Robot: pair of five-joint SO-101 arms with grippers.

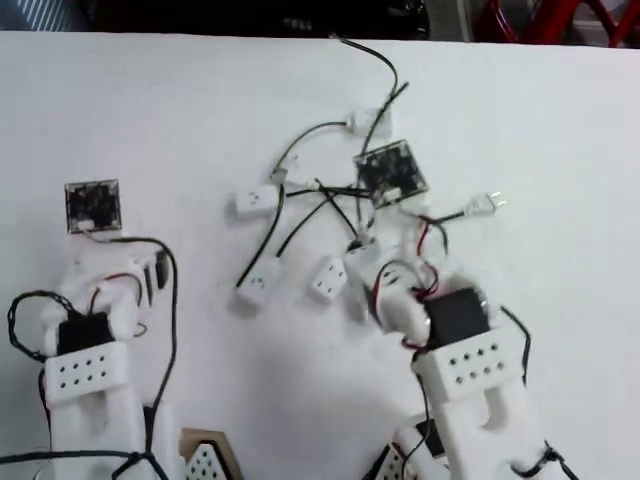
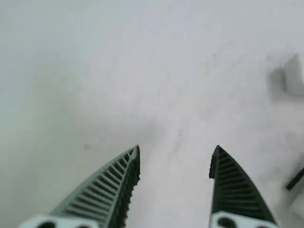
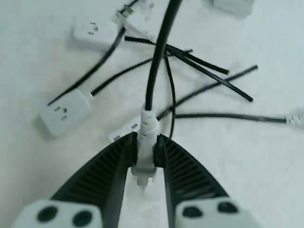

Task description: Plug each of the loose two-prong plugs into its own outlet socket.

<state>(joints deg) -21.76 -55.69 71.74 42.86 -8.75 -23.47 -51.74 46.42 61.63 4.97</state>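
- A robotics lab or workshop bench, by the look of it
- White table carries two white plastic arms with exposed red and black wiring
- Bare circuit boards and loose cabled sockets lie about

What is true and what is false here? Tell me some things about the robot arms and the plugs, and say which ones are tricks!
1. The right gripper pinches a white plug. True.
2. The left gripper is squeezing a socket. False: it is open, with nothing between its fingers.
3. Every plug is already in a socket. False: a loose plug lies on the table, joined to nothing.
4. White sockets lie among black cables. True.
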